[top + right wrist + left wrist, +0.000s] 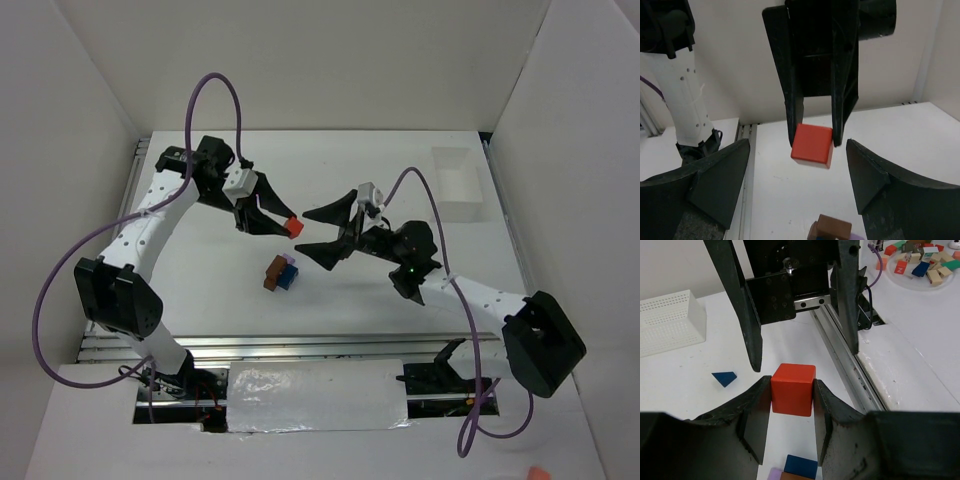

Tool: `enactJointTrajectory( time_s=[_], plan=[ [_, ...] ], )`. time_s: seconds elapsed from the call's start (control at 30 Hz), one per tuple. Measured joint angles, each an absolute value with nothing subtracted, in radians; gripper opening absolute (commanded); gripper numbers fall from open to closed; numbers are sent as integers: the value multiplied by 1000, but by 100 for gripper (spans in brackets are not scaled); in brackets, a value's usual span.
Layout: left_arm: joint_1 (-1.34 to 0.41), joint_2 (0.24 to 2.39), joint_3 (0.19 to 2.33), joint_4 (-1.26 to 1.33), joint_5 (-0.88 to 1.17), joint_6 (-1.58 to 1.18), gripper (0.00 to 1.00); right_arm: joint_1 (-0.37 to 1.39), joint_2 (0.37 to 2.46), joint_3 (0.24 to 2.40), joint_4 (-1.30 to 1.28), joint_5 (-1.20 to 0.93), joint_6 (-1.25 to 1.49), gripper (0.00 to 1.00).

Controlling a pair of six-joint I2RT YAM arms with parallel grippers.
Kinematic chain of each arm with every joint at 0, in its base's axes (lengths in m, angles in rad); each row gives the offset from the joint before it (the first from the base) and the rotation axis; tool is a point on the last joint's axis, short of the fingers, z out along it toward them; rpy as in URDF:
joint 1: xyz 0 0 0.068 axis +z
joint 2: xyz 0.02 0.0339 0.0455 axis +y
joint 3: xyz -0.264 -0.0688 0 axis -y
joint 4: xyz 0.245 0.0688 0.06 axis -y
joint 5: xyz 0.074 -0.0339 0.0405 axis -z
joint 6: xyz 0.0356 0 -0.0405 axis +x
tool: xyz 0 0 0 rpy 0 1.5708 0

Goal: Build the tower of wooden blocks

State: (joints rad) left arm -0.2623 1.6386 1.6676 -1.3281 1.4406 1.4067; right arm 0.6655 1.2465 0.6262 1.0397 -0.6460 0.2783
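Left pincer (791,391) fills the bottom of its own wrist view, fingers clamped flat on two opposite faces of a red cube (793,396), and the cube hangs clear of the tabletop (200,290). It's a firm, square hold, with the cube's top face tilted.

Now the relation that matters. From above, the stack (281,272) sits just back toward the arm bases from the held cube and a touch to the left, down below it. The left wrist view agrees: a blue block and a sliver of purple peek in at the bottom edge, under and behind the fingertips. So the carry looks short, back toward the base and then down. A cube has no long axis to fuss over; squaring its faces to the stack is what counts.

Right pincer (302,232) faces in from the other side, spread wide and holding nothing, with the red cube showing between its fingers. Both pincers are near the stack, but the left has the load.

Hard to read: both wrist views cut the stack off at the bottom edge, and the right one shows only a brown top. From above it is small, so I can't tell how many blocks it has or whether its top is flat. How far the right fingertips are from the cube is also unclear.
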Motion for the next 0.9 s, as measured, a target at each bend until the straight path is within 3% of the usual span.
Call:
enactJointTrajectory(
  time_s=[0.4, 0.7, 0.8, 0.9],
  plan=[
    [-265, 1639, 1674, -1345, 1441, 1423, 0, 733, 1315, 687, 1019, -578, 218, 75],
    [-261, 1639, 1674, -1362, 1444, 1438, 0, 746, 1318, 701, 970, -527, 159, 38],
    [-254, 1638, 1674, -1364, 1444, 1439, 0, 747, 1326, 709, 966, -527, 157, 30],
    [-250, 1638, 1674, -1365, 1444, 1441, 6, 747, 1328, 714, 962, -527, 154, 4]
  ],
)
